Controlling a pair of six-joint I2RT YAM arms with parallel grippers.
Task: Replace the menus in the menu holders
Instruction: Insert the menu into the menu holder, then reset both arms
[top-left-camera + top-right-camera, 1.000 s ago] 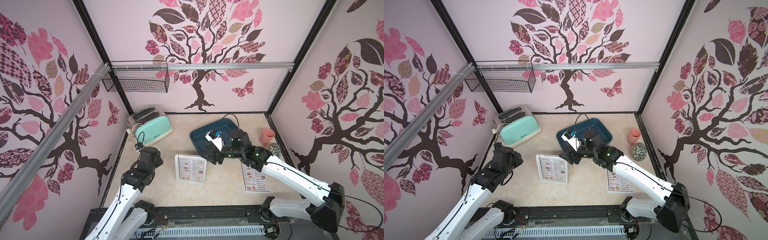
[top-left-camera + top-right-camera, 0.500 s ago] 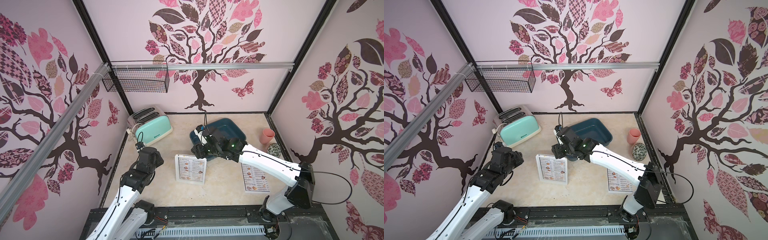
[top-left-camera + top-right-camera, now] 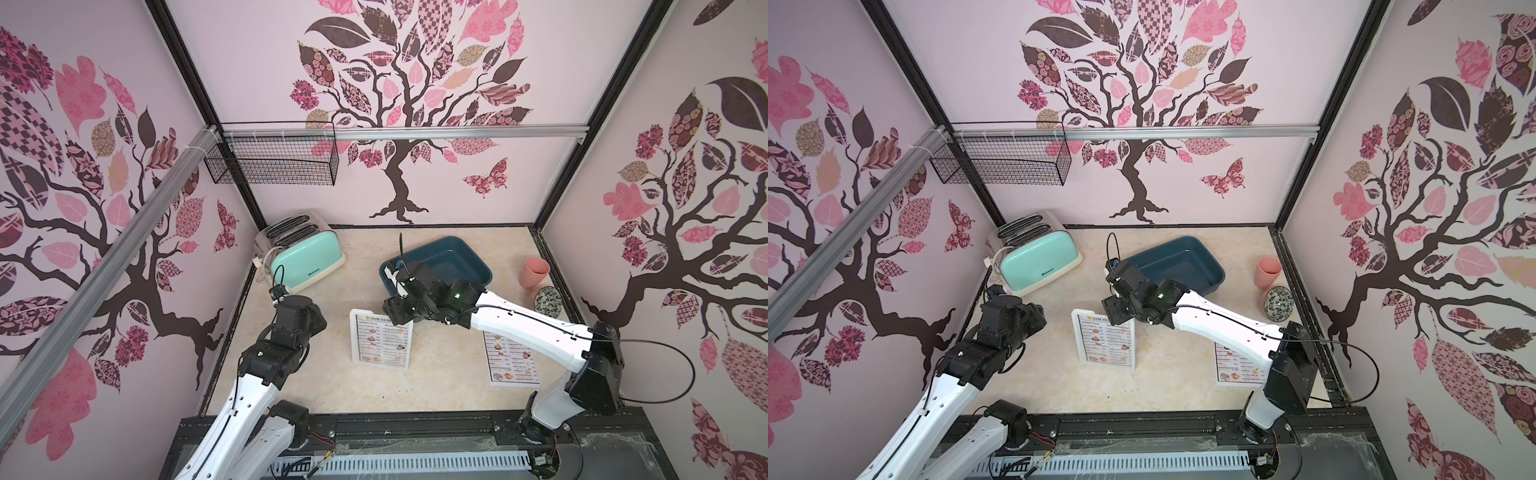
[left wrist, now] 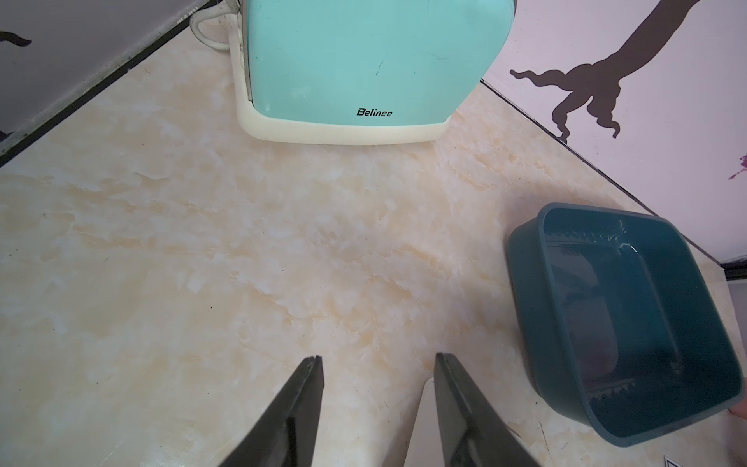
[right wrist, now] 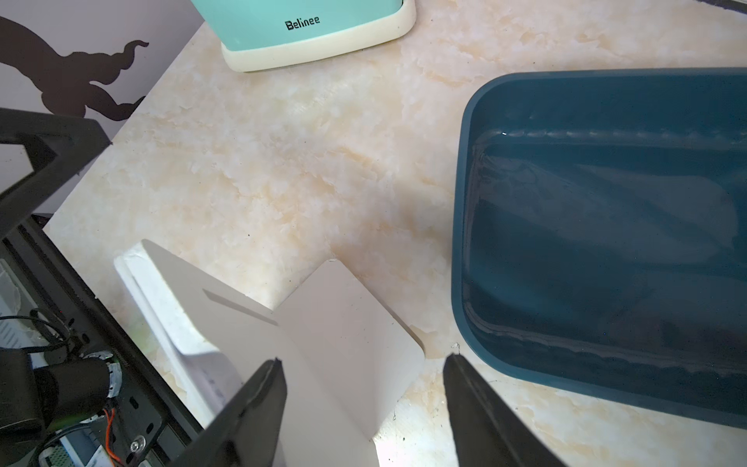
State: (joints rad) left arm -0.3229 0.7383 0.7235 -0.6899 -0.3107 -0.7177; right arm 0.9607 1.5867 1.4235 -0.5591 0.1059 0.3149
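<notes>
The menu holder (image 3: pixel 353 336) stands upright mid-table with a white "DIM SUM" menu (image 3: pixel 380 347) in it. A second menu (image 3: pixel 510 360) lies flat on the table to the right, partly under my right arm. My right gripper (image 3: pixel 397 311) hovers at the holder's top right corner, jaws open and holding nothing. Its wrist view shows the holder's pale back and foot (image 5: pixel 347 323) below the open gripper (image 5: pixel 364 358). My left gripper (image 4: pixel 378 358) is open and empty over bare table to the left of the holder, whose edge (image 4: pixel 420 424) shows beside one finger.
A mint toaster (image 3: pixel 305 259) stands at the back left. A dark teal tub (image 3: pixel 457 257) sits just behind my right gripper. A pink cup (image 3: pixel 536 272) and a patterned bowl (image 3: pixel 548 299) are at the right wall. A wire basket (image 3: pixel 274 162) hangs on the rail.
My right arm has swung left from over the teal tub to the holder's top right corner, its jaws opening wider. The left arm has stayed still.
</notes>
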